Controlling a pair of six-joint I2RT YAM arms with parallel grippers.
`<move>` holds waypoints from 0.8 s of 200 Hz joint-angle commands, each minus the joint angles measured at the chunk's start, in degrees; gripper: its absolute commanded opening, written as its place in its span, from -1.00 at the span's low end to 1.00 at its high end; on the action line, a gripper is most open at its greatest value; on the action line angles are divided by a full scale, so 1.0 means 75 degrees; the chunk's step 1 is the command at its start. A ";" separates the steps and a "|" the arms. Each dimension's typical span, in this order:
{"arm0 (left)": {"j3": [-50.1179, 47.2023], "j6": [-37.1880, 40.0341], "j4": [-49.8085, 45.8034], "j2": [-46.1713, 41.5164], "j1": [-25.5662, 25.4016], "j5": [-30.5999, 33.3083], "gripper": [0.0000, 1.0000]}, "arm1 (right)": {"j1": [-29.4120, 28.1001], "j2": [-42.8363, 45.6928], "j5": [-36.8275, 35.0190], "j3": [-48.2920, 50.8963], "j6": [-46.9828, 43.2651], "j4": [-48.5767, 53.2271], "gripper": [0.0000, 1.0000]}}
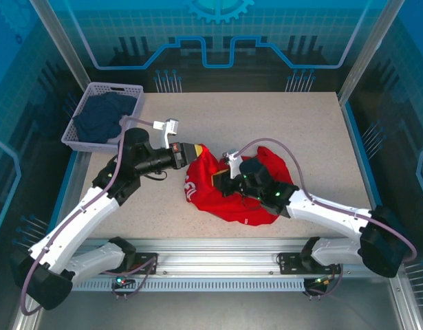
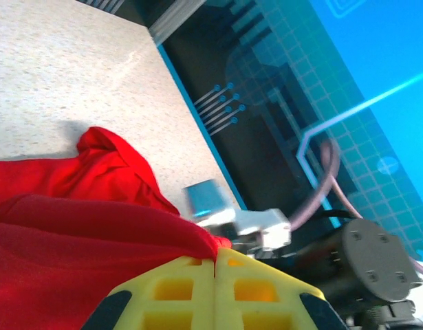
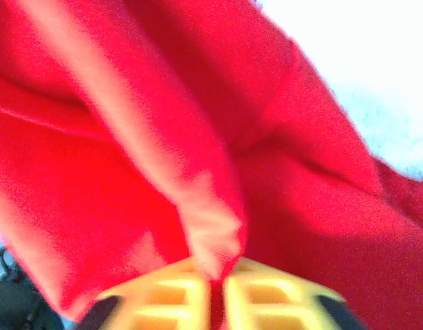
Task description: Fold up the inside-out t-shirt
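The red inside-out t-shirt (image 1: 228,192) lies bunched in a heap at the middle of the table. My left gripper (image 1: 197,151) is at the heap's upper left edge, its yellow fingers (image 2: 190,282) shut on a fold of the red cloth (image 2: 94,234). From the right, my right gripper (image 1: 221,180) reaches into the heap's middle, and its yellow fingers (image 3: 163,292) are shut on a ridge of the shirt's cloth (image 3: 197,206). The picture from the right wrist is blurred.
A lavender basket (image 1: 132,89) at the table's back left holds a dark navy garment (image 1: 101,117). Bare speckled tabletop (image 1: 266,117) stretches behind and right of the shirt. The right arm's wrist (image 2: 362,261) is close beyond my left fingers.
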State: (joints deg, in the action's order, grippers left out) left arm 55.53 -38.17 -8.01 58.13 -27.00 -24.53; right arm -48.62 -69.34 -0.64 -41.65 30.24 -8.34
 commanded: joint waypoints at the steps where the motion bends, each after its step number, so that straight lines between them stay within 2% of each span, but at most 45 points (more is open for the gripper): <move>1: 0.0119 0.0168 -0.0474 -0.0139 0.0226 0.0792 -1.00 | 0.0446 0.0646 0.1281 0.0314 -0.0498 -0.0901 -0.90; 22: -0.0075 0.0031 -0.0443 -0.0120 0.0602 0.1141 -1.00 | 0.0931 0.1051 0.2832 0.0511 -0.0784 -0.1460 -0.96; 47: -0.0094 0.0071 -0.0304 -0.0021 0.0764 0.1174 -1.00 | 0.1590 0.1227 0.4358 0.0681 -0.0524 -0.2266 -1.00; 71: -0.0022 0.0288 -0.0476 0.0206 0.0765 0.1311 -1.00 | 0.2011 0.1236 0.5508 0.0646 -0.0464 -0.2770 -1.00; 98: -0.0046 0.0632 -0.0842 0.0524 0.0765 0.1601 -0.97 | 0.2187 0.1220 0.6342 0.0340 -0.0907 -0.2536 -1.00; 121: 0.0011 0.0989 -0.1228 0.0969 0.0765 0.1604 -0.75 | 0.2253 0.1103 0.6891 -0.0007 -0.1425 -0.1928 -1.00; 138: 0.0202 0.1409 -0.1662 0.1152 0.0770 0.1655 -0.46 | 0.2309 0.1009 0.7139 -0.0259 -0.1888 -0.1285 -1.00; 160: 0.0163 0.1961 -0.1771 0.0736 0.0753 0.1753 -0.02 | 0.2433 0.0927 0.7278 -0.0530 -0.2301 -0.0522 -1.00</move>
State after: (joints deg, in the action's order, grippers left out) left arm 55.27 -29.76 -18.13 66.65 -21.52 -13.23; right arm -31.81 -61.95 48.80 -41.95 18.96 -18.76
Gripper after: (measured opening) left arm 0.387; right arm 0.052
